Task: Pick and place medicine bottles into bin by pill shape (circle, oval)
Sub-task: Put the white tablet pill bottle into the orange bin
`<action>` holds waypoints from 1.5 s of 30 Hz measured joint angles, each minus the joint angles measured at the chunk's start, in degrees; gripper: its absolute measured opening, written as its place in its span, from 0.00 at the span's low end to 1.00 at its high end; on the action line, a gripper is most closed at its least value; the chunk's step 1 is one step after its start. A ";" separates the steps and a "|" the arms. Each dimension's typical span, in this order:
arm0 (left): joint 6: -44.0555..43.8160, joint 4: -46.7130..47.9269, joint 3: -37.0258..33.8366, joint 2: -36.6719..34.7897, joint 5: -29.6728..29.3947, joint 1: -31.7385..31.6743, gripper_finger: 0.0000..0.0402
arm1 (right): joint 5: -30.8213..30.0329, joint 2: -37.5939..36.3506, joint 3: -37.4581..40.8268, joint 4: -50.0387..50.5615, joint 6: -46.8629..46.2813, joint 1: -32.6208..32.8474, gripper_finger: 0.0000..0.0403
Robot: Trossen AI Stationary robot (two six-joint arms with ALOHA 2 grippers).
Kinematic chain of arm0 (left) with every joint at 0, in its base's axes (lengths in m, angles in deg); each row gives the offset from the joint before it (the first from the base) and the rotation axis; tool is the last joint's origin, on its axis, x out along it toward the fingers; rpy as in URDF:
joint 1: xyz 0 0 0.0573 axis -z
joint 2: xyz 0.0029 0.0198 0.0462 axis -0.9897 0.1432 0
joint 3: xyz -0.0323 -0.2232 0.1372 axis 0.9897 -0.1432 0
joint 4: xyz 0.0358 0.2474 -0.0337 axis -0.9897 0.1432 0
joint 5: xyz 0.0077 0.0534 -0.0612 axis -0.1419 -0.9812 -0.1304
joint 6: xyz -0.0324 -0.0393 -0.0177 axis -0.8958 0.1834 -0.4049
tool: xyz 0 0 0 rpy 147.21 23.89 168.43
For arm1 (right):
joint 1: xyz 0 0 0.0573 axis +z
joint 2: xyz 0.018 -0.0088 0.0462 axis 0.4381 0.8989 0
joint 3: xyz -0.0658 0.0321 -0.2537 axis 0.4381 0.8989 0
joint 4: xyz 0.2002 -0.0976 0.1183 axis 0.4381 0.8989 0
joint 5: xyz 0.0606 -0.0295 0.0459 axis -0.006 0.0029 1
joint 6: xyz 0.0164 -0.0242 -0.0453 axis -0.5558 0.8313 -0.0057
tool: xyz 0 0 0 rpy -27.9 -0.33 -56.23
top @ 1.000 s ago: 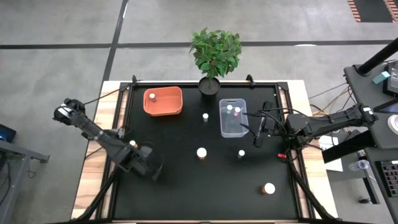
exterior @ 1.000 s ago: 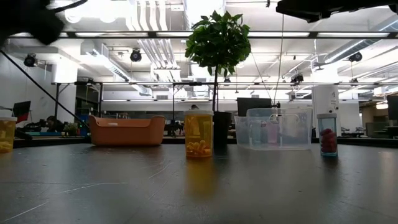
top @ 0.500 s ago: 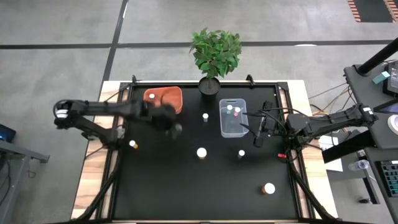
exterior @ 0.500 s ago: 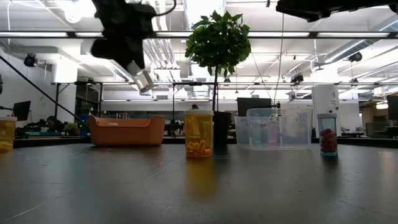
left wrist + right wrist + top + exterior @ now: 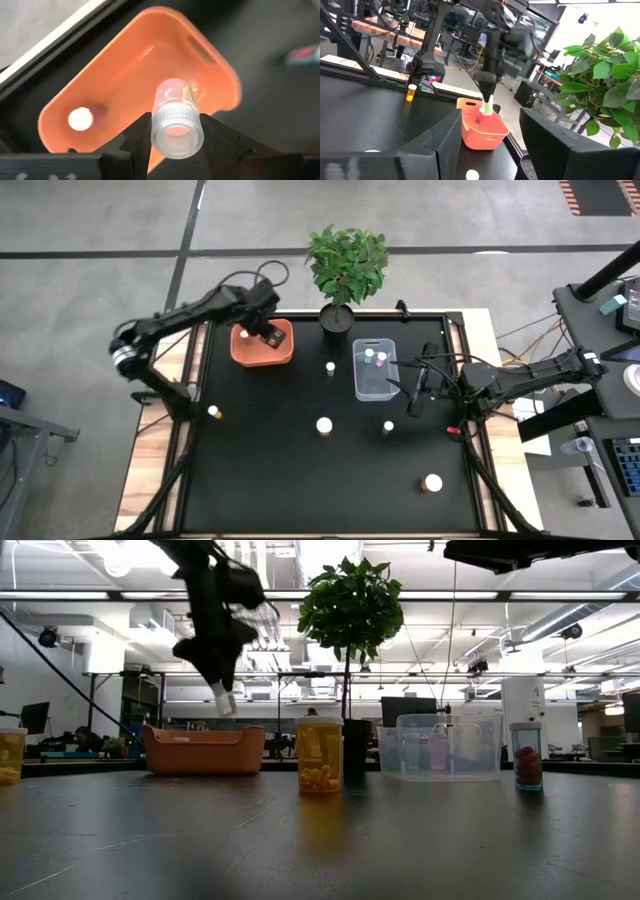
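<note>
Nearest bottle: a small white-capped bottle with a tan body [image 5: 432,482] stands alone on the black table top [image 5: 300,480], near the front right corner.
Middle of the table: a wider white-capped bottle [image 5: 324,425] and a smaller one [image 5: 388,427] stand apart from each other; the low view shows an amber bottle of yellow pills [image 5: 319,755] upright there.
Left edge: a tiny amber bottle with a white cap [image 5: 213,412] stands by the table's left rail.
Right gripper: the right gripper [image 5: 416,392] hangs just beside the clear bin's right wall, its two dark fingers [image 5: 555,150] held apart with nothing between them.
Clear bin: the clear rectangular plastic bin [image 5: 389,368] holds a few small bottles at its far end; another white-capped bottle [image 5: 330,367] stands on the table between the two bins.
Left gripper: the left gripper [image 5: 272,338] hovers above the orange bin, jaws clamped on the cap of a clear bottle, which points down into the bin.
Orange bin: the orange rounded plastic bin [image 5: 283,356] already holds one white-capped bottle [image 5: 81,119] standing on its floor.
Far edge: a potted green leafy plant [image 5: 346,265] stands at the table's back rim.
</note>
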 joint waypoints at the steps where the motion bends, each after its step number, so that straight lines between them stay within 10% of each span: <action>1: 1.10 1.03 1.14 1.94 -0.64 -0.57 0.33 | 0.00 0.00 0.00 -0.01 0.06 0.00 0.48; 15: 5.36 -1.47 4.02 17.34 -4.68 -2.25 0.33 | 0.00 0.00 0.00 0.44 0.07 0.00 0.48; 45: 5.87 -6.22 3.70 18.13 -5.40 -2.86 0.34 | 0.00 0.00 -0.02 0.44 -0.09 0.00 0.48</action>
